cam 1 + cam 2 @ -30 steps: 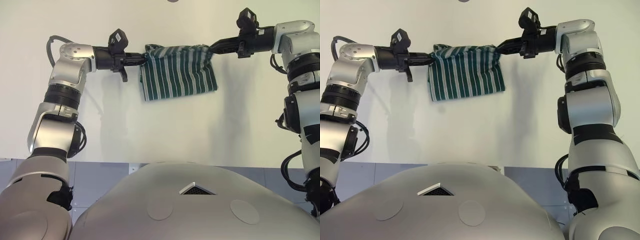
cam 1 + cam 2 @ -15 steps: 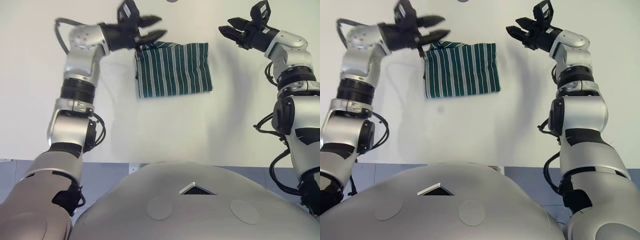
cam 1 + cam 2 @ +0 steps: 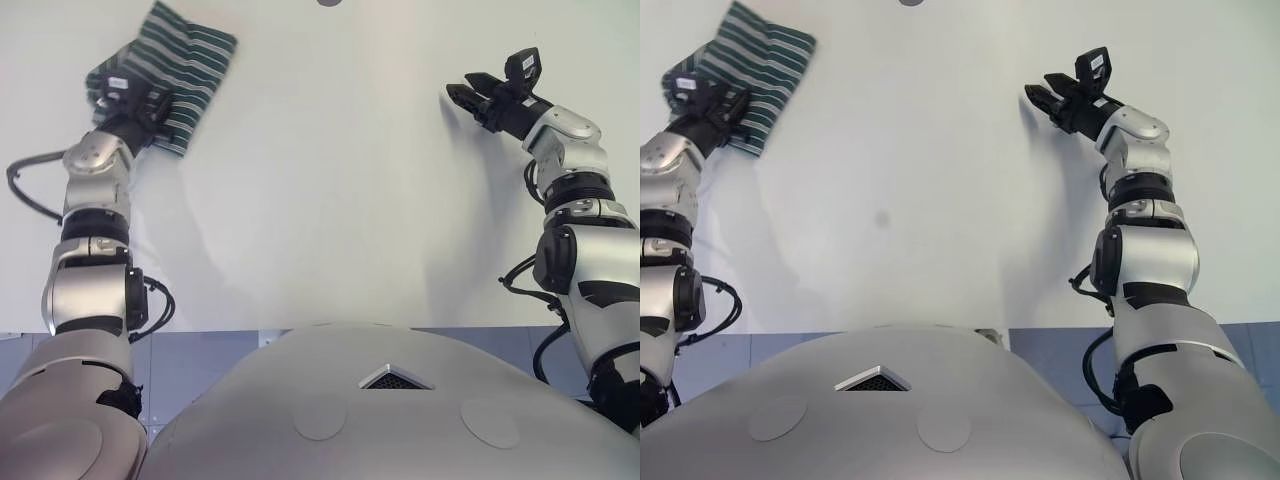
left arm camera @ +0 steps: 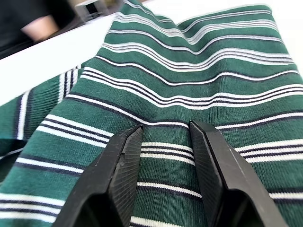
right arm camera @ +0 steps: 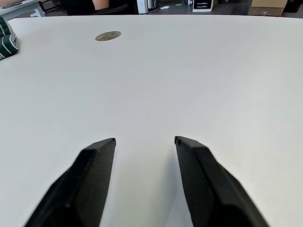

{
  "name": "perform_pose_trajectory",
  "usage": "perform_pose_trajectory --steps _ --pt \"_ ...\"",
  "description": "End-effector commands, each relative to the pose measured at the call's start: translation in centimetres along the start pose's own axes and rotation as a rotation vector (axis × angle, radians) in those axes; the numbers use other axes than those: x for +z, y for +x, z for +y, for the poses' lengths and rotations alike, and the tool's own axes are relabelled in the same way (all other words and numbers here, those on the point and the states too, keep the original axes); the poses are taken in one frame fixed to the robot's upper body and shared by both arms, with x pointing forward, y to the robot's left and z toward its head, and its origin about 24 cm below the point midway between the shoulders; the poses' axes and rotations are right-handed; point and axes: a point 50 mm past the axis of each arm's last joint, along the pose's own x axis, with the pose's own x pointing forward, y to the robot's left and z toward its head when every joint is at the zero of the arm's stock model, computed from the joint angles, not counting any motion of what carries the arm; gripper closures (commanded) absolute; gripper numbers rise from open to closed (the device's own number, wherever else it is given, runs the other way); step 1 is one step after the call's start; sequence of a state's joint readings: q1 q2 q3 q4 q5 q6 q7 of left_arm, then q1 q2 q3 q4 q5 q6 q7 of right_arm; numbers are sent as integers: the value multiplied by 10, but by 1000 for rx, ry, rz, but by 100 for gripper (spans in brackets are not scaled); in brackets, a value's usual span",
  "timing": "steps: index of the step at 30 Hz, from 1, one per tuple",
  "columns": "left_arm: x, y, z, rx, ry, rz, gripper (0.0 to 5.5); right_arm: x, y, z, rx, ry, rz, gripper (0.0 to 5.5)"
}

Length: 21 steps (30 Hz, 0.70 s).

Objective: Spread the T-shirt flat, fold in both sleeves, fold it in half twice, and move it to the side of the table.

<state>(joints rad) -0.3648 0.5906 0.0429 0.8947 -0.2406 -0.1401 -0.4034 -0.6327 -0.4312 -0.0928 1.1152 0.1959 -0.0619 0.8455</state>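
The folded T-shirt has slid from near the cap to far left of it on the white surface. The left claw presses on it, fingers parted with cloth between them. The right claw, right of the cap, gapes wide and empty.
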Motion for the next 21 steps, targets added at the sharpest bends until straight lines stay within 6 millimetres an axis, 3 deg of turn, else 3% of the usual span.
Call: perform_pose_trajectory --steps 1,4,5,7,11,14,21 --pt "-61 -35 -36 78 -131 108 370 13 -7 -13 -237 69 -219 316" --pt "22 -40 6 264 13 -258 370 24 -17 -23 -415 65 -352 316" --pt "44 -46 18 329 14 -340 370 25 -21 -26 -465 57 -376 316" --pt "66 -50 22 365 12 -417 370 23 -26 -30 -533 50 -392 316" --pt "82 -39 -12 235 125 -438 370 17 -20 -22 -583 6 -392 316" --pt "88 -35 -28 199 100 -466 370 17 -18 -20 -606 0 -400 316" --pt "100 -24 -33 262 19 -490 370 27 -12 -18 -623 -6 -436 316"
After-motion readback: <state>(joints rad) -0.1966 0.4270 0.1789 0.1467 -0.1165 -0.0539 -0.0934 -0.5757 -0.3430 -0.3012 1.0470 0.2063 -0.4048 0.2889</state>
